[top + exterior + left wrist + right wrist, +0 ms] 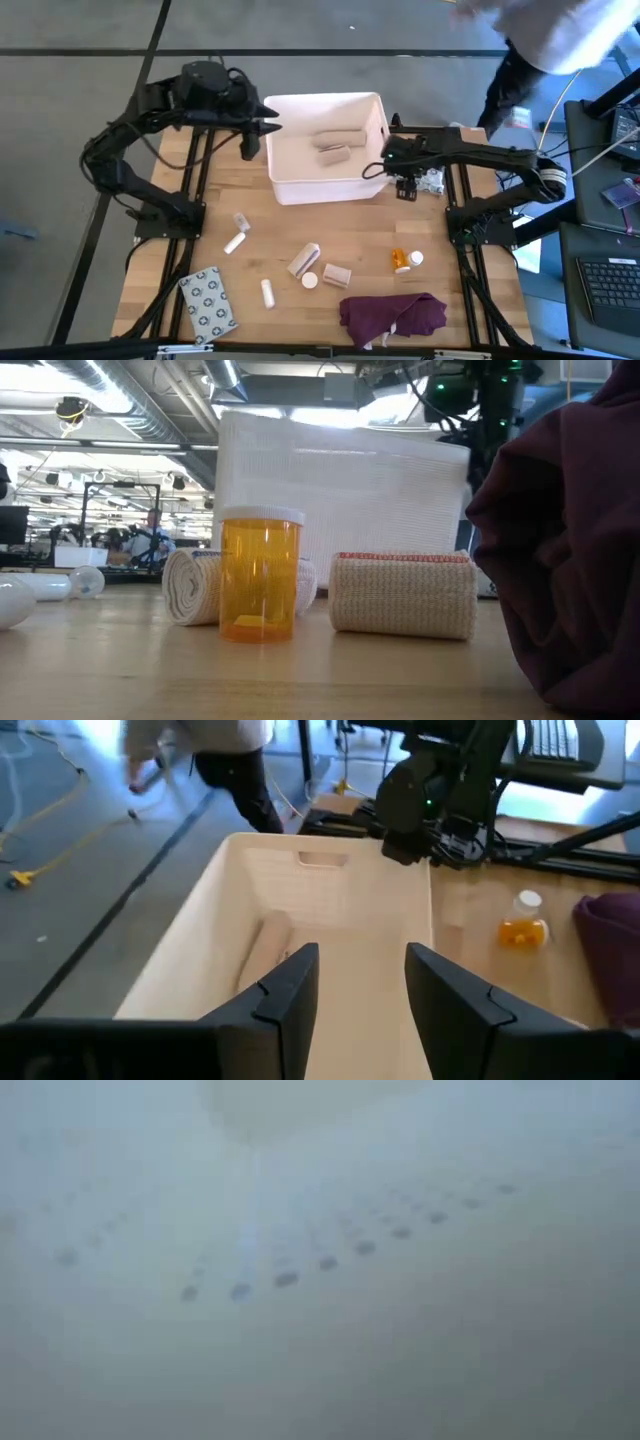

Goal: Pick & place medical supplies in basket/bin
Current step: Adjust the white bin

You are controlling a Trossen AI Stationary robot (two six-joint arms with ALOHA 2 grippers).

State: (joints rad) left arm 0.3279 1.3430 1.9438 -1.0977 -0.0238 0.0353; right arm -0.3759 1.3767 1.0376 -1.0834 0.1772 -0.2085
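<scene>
The white tub (372,112) stands at the table's far middle with two beige rolls (335,148) lying in it. My left gripper (268,128) hovers open over the tub's left rim; in its wrist view (360,985) nothing is between the fingers. My right gripper (398,168) is at the tub's right wall, with a grey-white patterned packet (432,183) just beside it. A dotted grey-white surface (320,1270) fills the right wrist view. On the near table lie white tubes (236,243), rolls (304,260), an orange pill bottle (404,260) and another patterned packet (208,300).
A dark purple cloth (393,315) lies at the near right edge and looms at the right of the low view (570,540). The low view shows the pill bottle (260,575) standing upright before a beige roll (402,595). A person (560,40) passes beyond the far right corner.
</scene>
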